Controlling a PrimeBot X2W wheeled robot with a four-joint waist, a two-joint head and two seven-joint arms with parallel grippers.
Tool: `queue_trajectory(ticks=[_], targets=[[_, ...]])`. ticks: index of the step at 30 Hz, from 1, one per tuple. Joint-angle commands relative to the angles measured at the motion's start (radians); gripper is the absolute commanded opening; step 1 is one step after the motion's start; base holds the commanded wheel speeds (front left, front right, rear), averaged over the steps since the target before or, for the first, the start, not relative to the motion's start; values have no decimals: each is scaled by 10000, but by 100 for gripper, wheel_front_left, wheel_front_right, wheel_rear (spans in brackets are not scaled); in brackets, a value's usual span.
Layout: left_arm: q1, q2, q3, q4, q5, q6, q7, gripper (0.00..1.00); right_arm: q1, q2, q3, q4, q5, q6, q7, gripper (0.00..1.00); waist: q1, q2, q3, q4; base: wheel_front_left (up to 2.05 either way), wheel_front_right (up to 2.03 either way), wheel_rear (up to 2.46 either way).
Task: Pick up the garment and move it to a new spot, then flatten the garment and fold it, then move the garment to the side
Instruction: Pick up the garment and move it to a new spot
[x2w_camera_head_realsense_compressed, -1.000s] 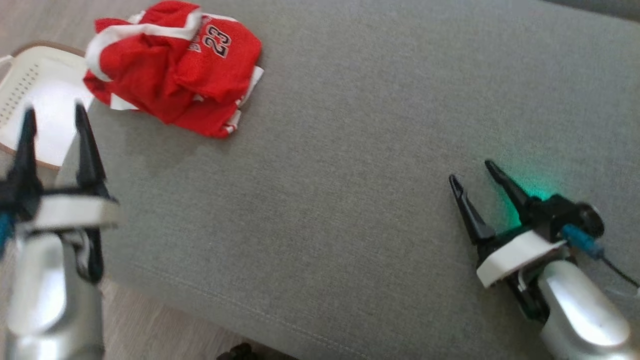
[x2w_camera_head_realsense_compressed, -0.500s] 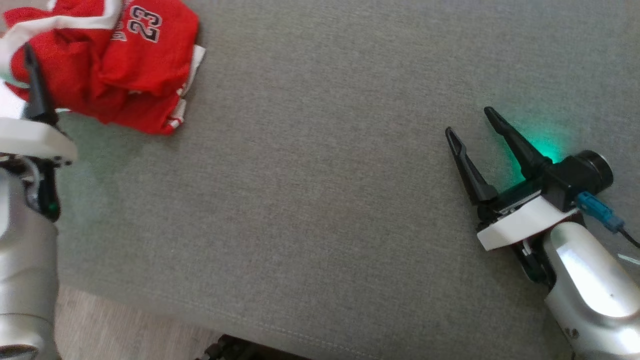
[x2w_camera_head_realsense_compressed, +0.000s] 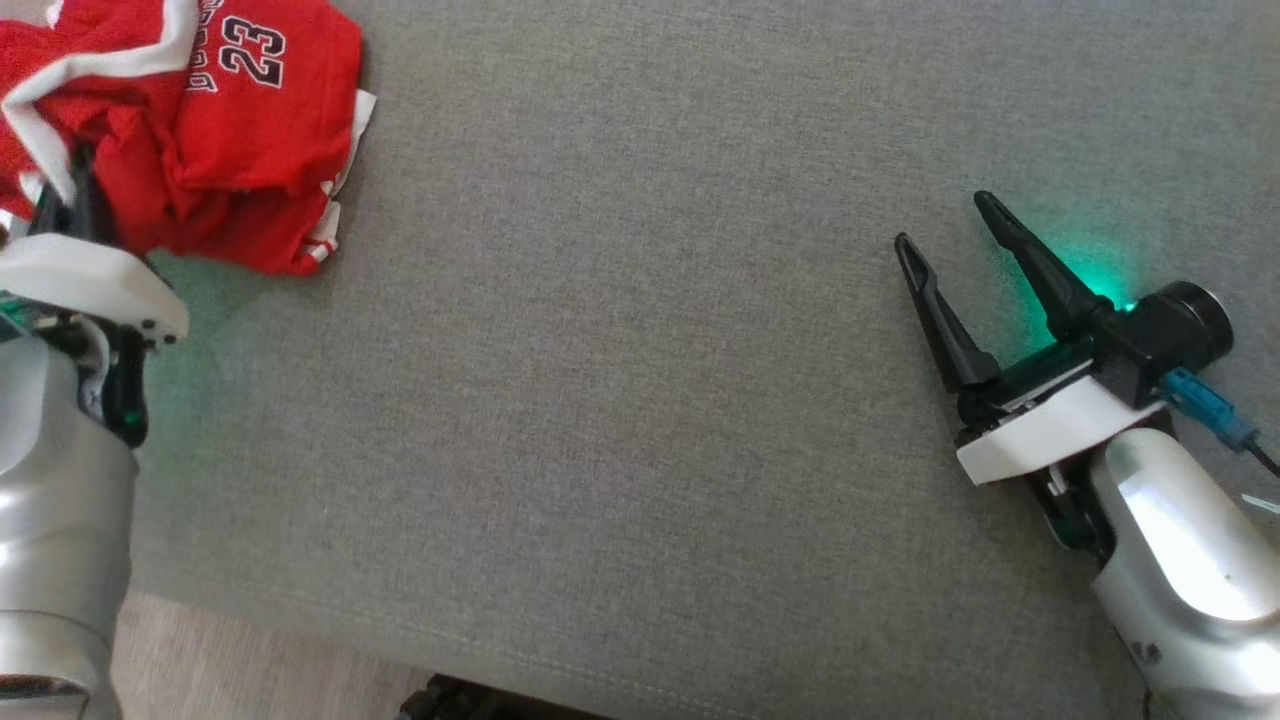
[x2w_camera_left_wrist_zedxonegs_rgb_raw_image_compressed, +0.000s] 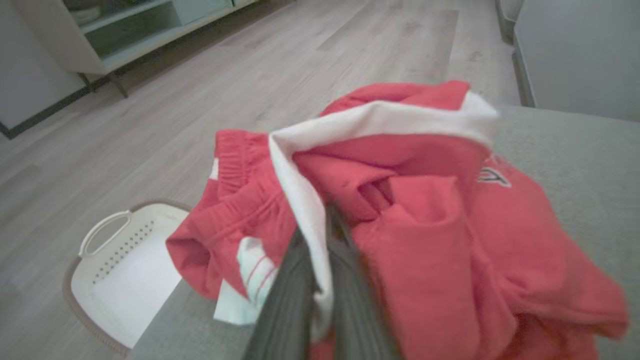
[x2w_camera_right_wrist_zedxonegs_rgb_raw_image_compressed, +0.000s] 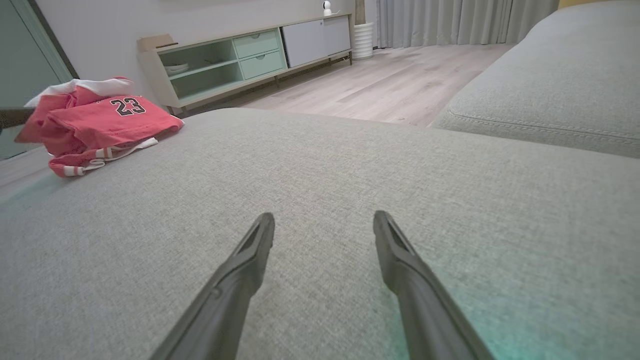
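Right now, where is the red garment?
The red garment lies at the head view's upper left, near the left edge of the grey cushion, white trim pinched by the left gripper.

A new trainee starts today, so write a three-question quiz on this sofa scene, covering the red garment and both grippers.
1. True or false: the right gripper is open and holds nothing, over the grey fabric sofa cushion.
2. Which number is printed on the crumpled red jersey garment? A 32, B 23, C 13.
3. Which part of that garment does the left gripper pinch?
Key: 1 true; 2 B; 3 the white edging band.
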Motion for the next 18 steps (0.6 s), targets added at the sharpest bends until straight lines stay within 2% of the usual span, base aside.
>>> queue_trajectory(ticks=[1,5,10,13,18], targets=[[-208,783,59,-379,-89,18,-215,0,539,-264,24,739,69,-11,110,100,0,0,-99,-12,0,0,0],[-521,1308,-819,-1066,-73,18,-821,0,582,-6,89,864,144,-11,110,100,0,0,-506,-107,0,0,0],[-1262,1834,-1518,-2281,250,18,-1149,0,698,517,124,992,273,-11,110,100,0,0,-1249,-541,0,0,0],[-1574,1891,-1906,-3214,556,18,-1182,0,790,872,104,1049,327,-11,110,100,0,0,-1693,-1002,0,0,0],[-1905,1851,-2741,-4507,741,18,-1173,0,987,1399,40,1125,406,-11,110,100,0,0,-2365,-2136,0,0,0]])
